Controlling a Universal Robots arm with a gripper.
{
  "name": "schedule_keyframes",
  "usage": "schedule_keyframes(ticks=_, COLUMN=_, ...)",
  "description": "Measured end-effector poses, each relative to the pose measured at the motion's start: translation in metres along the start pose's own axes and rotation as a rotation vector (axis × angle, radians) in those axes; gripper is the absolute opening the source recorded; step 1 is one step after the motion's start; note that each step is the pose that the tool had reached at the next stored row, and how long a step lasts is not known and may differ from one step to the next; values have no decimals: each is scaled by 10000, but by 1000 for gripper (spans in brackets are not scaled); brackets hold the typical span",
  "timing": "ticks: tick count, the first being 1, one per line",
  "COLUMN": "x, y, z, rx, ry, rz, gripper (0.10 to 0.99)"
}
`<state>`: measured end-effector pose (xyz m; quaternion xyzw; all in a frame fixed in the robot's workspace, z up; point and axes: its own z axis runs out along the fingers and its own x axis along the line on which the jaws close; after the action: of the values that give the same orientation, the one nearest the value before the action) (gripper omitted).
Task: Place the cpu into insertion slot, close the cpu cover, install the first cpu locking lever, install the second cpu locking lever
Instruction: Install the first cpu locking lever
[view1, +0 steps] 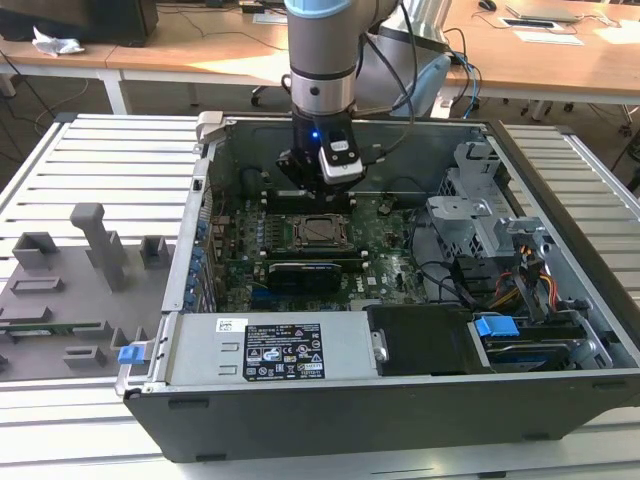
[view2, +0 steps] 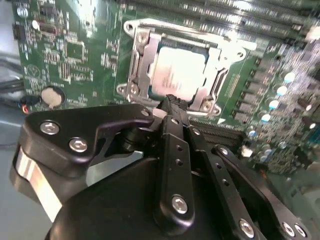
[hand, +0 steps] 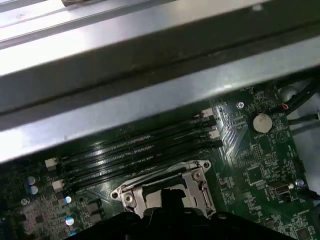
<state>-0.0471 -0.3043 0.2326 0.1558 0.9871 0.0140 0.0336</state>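
cpu (view2: 176, 70) sits in the insertion slot (view1: 318, 231) mid-board | cpu cover (view2: 141, 57) down over it | hand (view2: 170, 102) just above the slot's edge, fingers look pinched together, holding nothing

- In the exterior view, even, bright overhead light is seen; the ribbed table (view1: 90, 150) is rendered pale and nearly washed out, while the inside of the computer case (view1: 560, 300) is left in soft shadow.
- A small blue light is seen glowing on the arm's wrist (view1: 314, 135).
- In the second wrist view, the gripper (view2: 172, 102) is rendered dark and sharp, in focus close to the lens; glare is thrown off the cpu (view2: 180, 72) and the cpu cover (view2: 142, 55).
- Bright specular streaks are seen along the upper edge of the green board (view2: 75, 50).
- In the first wrist view, the case wall (hand: 125, 50) is blurred and strongly lit, with glare in bands; the memory slots (hand: 135, 150) are sharper.
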Motion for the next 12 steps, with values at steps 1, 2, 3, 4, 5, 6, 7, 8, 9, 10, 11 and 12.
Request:
schedule_keyframes(ticks=1, x=-3, y=-8, z=1, rx=78, ry=-26, rz=-16, gripper=106)
schedule_keyframes(ticks=2, x=-5, y=-15, z=0, rx=180, ry=-57, rz=-35, gripper=106)
schedule_keyframes(ticks=3, x=-7, y=-21, z=-1, rx=321, ry=-102, rz=-64, gripper=106)
schedule_keyframes(ticks=4, x=-8, y=-25, z=-1, rx=444, ry=-142, rz=-89, gripper=106)
schedule_keyframes(ticks=5, x=-9, y=-27, z=0, rx=560, ry=-178, rz=-130, gripper=106)
schedule_keyframes(ticks=6, x=-9, y=-28, z=0, rx=594, ry=-191, rz=-210, gripper=106)
schedule_keyframes(ticks=7, x=-9, y=-28, z=0, rx=582, ry=-189, rz=-458, gripper=106)
schedule_keyframes(ticks=8, x=-9, y=-28, z=1, rx=568, ry=-189, rz=-642, gripper=106)
schedule_keyframes(ticks=9, x=-8, y=-28, z=2, rx=543, ry=-186, rz=-982, gripper=106)
schedule_keyframes(ticks=10, x=-8, y=-28, z=3, rx=526, ry=-184, rz=-1216, gripper=106)
schedule_keyframes(ticks=11, x=-7, y=-28, z=4, rx=516, ry=-183, rz=-1354, gripper=106)
schedule_keyframes(ticks=12, x=-8, y=-29, z=5, rx=494, ry=-181, rz=-1650, gripper=106)
